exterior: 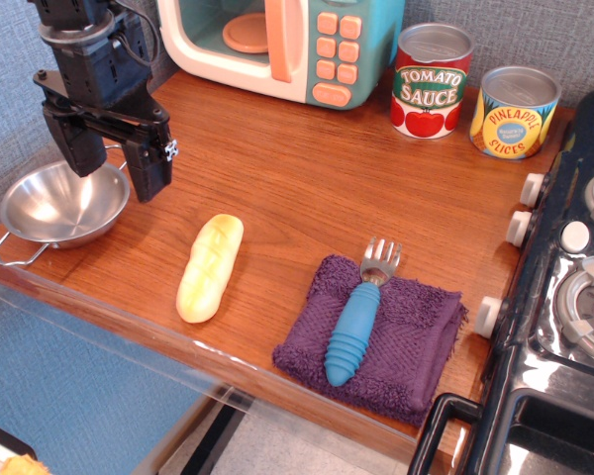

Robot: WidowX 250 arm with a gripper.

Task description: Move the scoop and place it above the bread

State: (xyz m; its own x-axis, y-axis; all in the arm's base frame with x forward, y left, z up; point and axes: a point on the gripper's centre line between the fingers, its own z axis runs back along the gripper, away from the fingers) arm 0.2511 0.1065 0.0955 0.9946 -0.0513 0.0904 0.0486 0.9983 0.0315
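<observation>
We find the pincer (114,166) up at the far left of the wooden table (307,178), hanging above the rim of the steel bowl (64,206), its two black fingers (148,158) spread apart with nothing between them, so it is open and empty. And where is the scoop (361,315)? Well apart from the pincer, over on the right half of the table, lying flat on a purple cloth (376,341), blue ribbed handle pointing toward the near edge and the silver pronged head toward the back, just poking past the cloth's far edge. Between the two we see the bread (210,267), a pale yellow roll lying lengthwise and slightly tilted, near the front edge, closer to the pincer than the scoop is, and clear of both bowl and cloth. Along the back we pick out a toy microwave (292,45), a tomato sauce can (431,81) and a pineapple slices can (515,112) standing upright side by side. The black toy stove (564,297) with its white knobs runs down the right side, right next to the cloth.
</observation>
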